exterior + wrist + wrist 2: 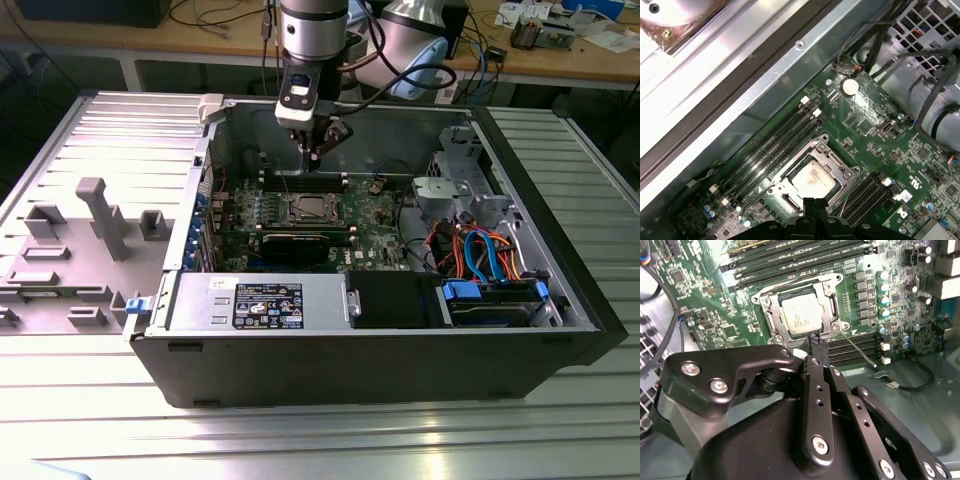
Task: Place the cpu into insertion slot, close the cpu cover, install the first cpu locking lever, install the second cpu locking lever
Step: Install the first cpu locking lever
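Near the seated cpu (pixel 802 315), jaws pressed together — gripping nothing.

The cpu (pixel 812 181) lies flat on the green board (pixel 875 135), the cover (pixel 840 169) down around it. The hand (pixel 814 202) hangs just beside it, fingertips pressed together. Black memory slots (pixel 775 145) flank it.

**Exterior view:** we look steeply down from well back onto the whole open black metal computer case (pixel 380 350), with the arm entering at twelve o'clock. **Both wrist views:** we sit close above the green circuit board (pixel 705 315), sighting along the black gripper (pixel 816 340) from different sides. All three views share the dull silver-grey square cpu (pixel 812 181).
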{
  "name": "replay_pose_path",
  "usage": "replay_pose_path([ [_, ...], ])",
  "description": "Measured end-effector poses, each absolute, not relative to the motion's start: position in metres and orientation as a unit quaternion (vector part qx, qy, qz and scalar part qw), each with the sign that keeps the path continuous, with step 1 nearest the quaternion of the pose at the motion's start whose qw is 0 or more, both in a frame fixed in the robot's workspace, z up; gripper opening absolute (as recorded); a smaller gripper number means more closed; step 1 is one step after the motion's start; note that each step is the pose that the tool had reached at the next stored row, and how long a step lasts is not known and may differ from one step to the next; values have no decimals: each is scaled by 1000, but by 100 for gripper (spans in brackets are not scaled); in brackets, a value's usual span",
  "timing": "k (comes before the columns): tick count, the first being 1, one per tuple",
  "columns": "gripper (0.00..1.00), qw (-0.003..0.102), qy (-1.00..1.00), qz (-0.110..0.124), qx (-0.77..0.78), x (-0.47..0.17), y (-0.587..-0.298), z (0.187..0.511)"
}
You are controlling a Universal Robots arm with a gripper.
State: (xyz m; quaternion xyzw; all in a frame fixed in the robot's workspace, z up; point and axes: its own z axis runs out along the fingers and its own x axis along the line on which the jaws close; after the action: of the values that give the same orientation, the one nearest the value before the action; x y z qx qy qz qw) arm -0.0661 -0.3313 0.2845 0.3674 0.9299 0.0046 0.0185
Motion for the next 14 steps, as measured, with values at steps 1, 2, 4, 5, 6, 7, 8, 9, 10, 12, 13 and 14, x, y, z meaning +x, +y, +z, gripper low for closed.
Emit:
replay_pose_path([
  [1, 11, 18, 932, 5, 362, -66, -331, 284],
  [2, 11, 18, 934, 5, 357, -66, -331, 285],
  [4, 11, 18, 935, 5, 353, -66, -331, 284],
  [5, 11, 18, 935, 5, 353, -66, -331, 284],
  [6, 11, 18, 935, 5, 353, -66, -331, 285],
  [7, 11, 18, 936, 5, 353, -66, -331, 285],
  [8, 11, 17, 937, 4, 350, -66, -331, 285],
  [9, 11, 16, 938, 4, 346, -66, -331, 285],
  [10, 11, 16, 939, 4, 342, -66, -331, 285],
  [12, 11, 15, 944, 4, 328, -66, -331, 284],
  [13, 11, 15, 947, 4, 322, -66, -331, 284],
  [14, 11, 15, 949, 4, 315, -66, -331, 283],
])
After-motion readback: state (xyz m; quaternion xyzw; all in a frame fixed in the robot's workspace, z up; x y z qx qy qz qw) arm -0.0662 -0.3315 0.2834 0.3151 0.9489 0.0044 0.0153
